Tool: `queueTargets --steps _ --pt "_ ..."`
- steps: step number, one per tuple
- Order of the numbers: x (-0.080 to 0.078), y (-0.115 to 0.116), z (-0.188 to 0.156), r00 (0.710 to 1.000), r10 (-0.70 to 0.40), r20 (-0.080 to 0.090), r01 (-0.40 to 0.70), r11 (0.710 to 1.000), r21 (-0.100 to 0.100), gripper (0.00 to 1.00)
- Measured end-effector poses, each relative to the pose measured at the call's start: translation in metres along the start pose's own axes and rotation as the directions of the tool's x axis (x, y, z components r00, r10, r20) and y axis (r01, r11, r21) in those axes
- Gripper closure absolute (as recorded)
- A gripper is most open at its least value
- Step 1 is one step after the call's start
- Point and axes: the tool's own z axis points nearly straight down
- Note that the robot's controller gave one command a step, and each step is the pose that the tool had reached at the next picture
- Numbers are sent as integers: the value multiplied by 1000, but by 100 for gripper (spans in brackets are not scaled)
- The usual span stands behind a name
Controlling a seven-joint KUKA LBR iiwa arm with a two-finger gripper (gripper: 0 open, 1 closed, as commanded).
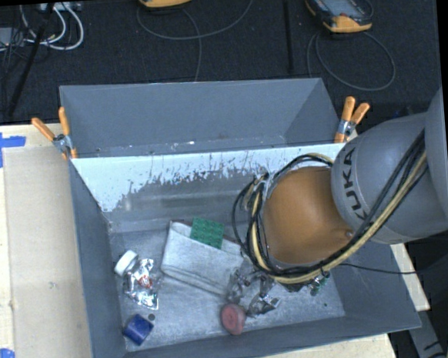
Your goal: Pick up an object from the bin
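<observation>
Camera view, bin contents, places given from the grey flat packet [192, 260] lying on the floor of the bin [196, 122]. Gripper [252, 292]: low at the packet's lower-right corner, under the arm's orange cover [304, 214]; whether it is spread or closed cannot be told. Dull red rounded lump [233, 318]: just below the packet's lower-right corner, just beside the gripper and the nearest thing to it. Green block [207, 231]: on the packet's upper edge. White cap [126, 261] and crinkled foil wrapper [144, 287]: just left of the packet. Blue piece [137, 329]: below and left of the packet.
</observation>
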Motion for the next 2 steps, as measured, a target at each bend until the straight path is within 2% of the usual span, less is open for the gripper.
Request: queueTargets --steps 1,2 --pt "1 1 1 1000 -3 -6 3 1000 -3 0" --pt "-55 52 16 1000 9 0 -9 1000 0 0"
